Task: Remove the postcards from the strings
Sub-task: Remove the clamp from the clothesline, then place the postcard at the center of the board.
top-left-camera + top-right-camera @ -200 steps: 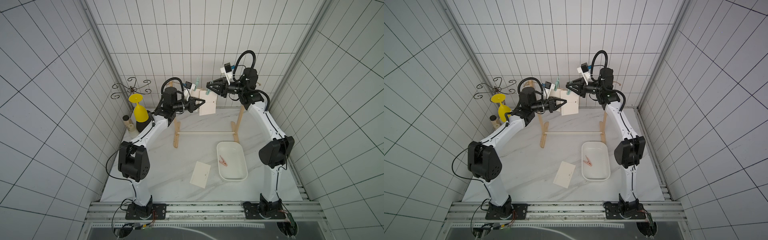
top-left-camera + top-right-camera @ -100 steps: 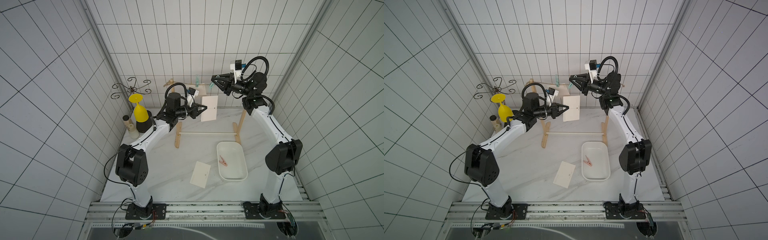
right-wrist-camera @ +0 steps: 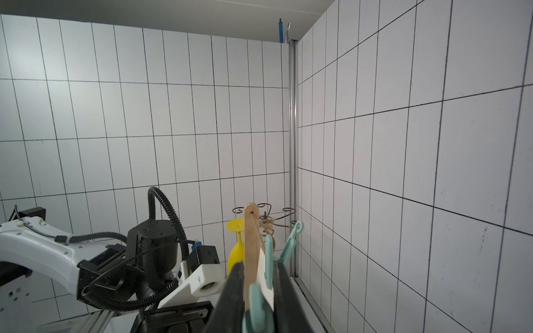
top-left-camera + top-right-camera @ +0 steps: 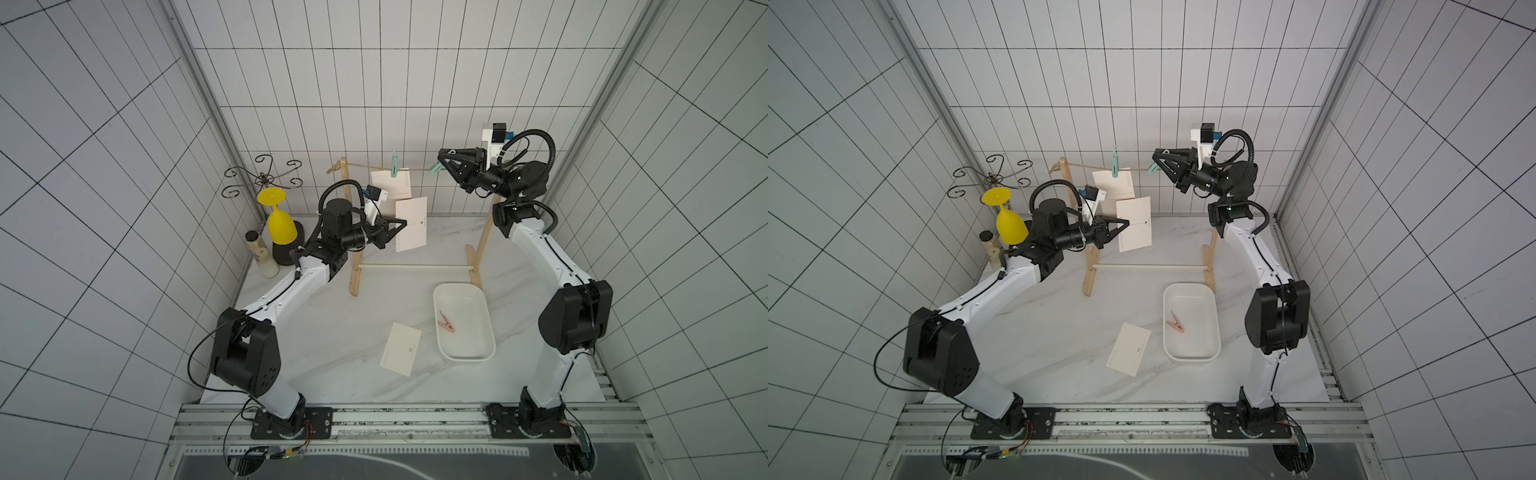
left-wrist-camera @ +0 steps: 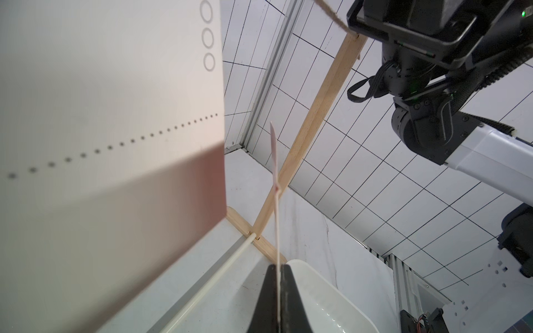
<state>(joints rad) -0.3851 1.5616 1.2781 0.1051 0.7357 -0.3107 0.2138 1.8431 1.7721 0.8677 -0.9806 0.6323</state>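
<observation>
Lowered clear of the string (image 4: 365, 166), the left claw (image 4: 404, 225) clamps one postcard (image 4: 413, 226) by its edge in both top views; the right claw (image 4: 441, 160) pinches a teal peg (image 4: 435, 168). Left wrist: the hanging postcard (image 5: 115, 101) sits just beside that claw, nearer it. Right wrist: peg between clenched jaws.

Bright, even, diffuse light, soft shadows, wide-angle bowing at edges, close hanging postcard (image 5: 109, 86) half-shaded.
</observation>
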